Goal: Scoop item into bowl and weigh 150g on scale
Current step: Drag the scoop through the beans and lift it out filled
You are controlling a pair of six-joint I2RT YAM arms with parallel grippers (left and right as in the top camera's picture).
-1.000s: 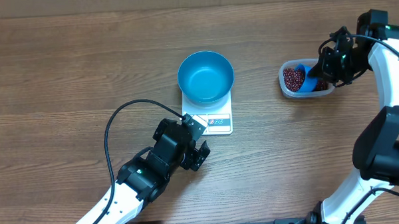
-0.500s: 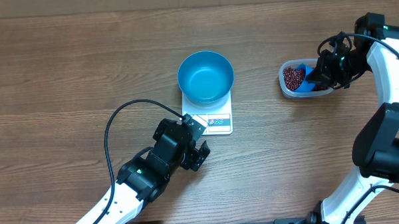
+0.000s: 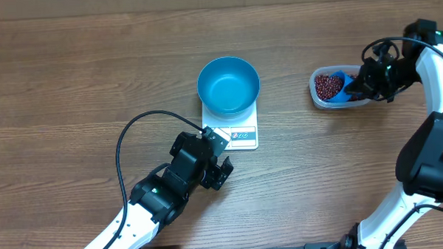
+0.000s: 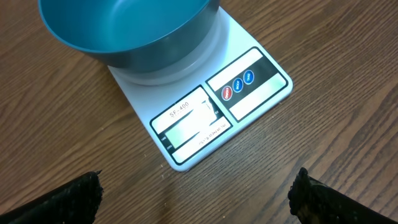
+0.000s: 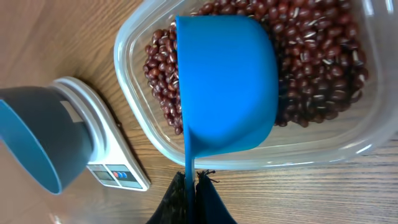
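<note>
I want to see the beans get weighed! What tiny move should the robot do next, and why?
Probably push the blue scoop down into the beans to fill it. The right pincer is shut on the scoop's handle, the scoop is over the beans in the clear tub, and the blue bowl on the scale is empty.

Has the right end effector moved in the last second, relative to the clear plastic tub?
Yes. Seen from overhead, the right end effector has shifted slightly downward in the image, while the clear rectangular plastic tub stayed put.
</note>
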